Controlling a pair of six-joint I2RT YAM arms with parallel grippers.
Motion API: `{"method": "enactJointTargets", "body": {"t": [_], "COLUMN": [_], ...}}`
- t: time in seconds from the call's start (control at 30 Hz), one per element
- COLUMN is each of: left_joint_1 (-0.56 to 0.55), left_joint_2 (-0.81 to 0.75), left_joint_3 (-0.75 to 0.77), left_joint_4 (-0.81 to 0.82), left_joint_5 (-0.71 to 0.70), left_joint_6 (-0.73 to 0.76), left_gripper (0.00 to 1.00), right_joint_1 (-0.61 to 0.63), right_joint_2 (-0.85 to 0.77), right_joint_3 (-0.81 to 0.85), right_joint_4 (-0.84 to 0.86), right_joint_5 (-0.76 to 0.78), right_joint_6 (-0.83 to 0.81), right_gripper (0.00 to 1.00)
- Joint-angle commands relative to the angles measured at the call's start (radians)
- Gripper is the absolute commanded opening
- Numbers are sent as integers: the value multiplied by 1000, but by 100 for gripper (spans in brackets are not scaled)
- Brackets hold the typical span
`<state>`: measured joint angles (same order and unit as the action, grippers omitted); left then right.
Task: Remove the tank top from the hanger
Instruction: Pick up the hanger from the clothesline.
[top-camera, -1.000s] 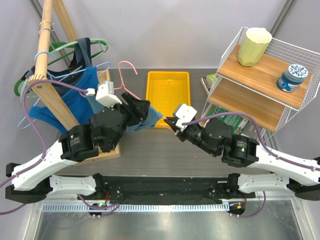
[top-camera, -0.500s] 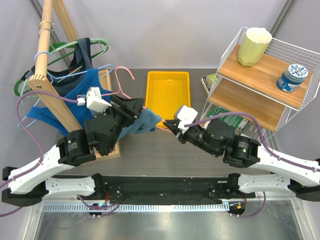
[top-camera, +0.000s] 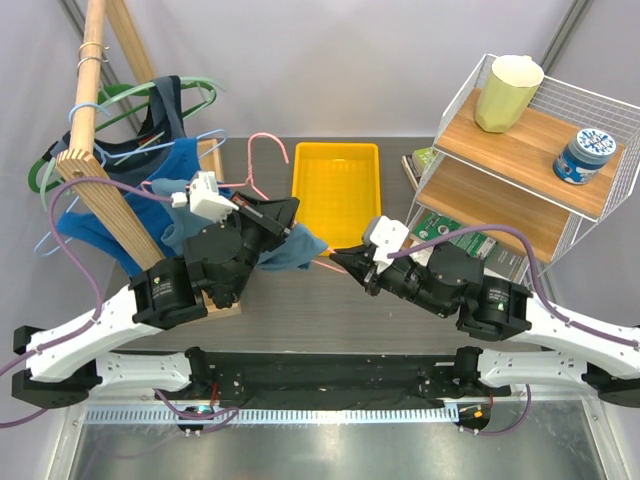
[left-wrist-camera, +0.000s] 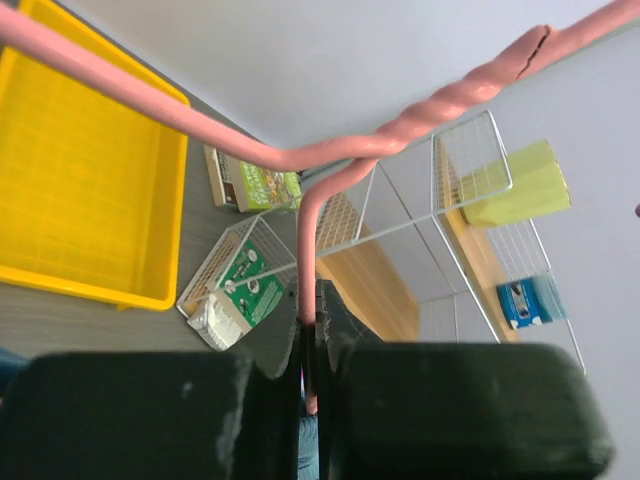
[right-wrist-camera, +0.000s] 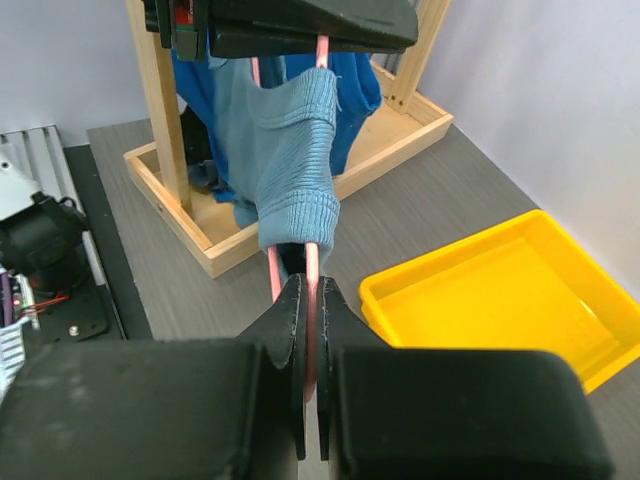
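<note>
I hold both claws clenched on the pink hanger (left-wrist-camera: 300, 155): left claw (top-camera: 288, 215) below its twisted neck, right claw (right-wrist-camera: 310, 300) on the wire at 4 o'clock. The tank top (right-wrist-camera: 295, 150) hangs bunched between them. I judge it light, limp, soft knit; best pinched at the bunched hem.

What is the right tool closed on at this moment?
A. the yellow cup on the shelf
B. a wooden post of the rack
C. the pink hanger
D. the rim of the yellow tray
C: in the right wrist view the right tool is shut on the pink hanger, right next to the blue tank top draped on it.
</note>
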<state>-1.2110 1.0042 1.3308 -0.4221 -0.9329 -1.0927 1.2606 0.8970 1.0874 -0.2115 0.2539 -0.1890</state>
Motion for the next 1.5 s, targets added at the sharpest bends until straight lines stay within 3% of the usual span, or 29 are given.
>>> {"method": "enactJointTargets", "body": {"t": [0.0, 0.17, 0.37, 0.53, 0.93, 1.1, 1.47], "left_joint_1": [-1, -1, -1, -1, -1, -1, -1], "left_joint_2": [-19, -38, -90, -168, -260, -260, -276], "left_joint_3": [8, 25, 41, -11, -48, -62, -96], "left_joint_4": [40, 14, -20, 12, -4, 3, 25], "left_joint_5": [0, 112, 235, 359, 445, 465, 477], "left_joint_6": [34, 74, 83, 80, 48, 39, 20], "left_gripper": [0, 0, 0, 0, 0, 0, 0], "right_joint_1": [-1, -1, 0, -1, -1, -3, -1], "right_joint_2": [-58, -111, -231, -187, 11, 89, 92], "right_joint_3": [-9, 17, 3, -3, 20, 32, 3], "right_joint_4": [31, -80, -156, -180, 75, 153, 287], "right_joint_5": [-41, -51, -48, -60, -352, -403, -397], "right_joint_6": [74, 158, 223, 194, 85, 86, 77], "right_gripper": [1, 35, 50, 60, 65, 66, 60]}}
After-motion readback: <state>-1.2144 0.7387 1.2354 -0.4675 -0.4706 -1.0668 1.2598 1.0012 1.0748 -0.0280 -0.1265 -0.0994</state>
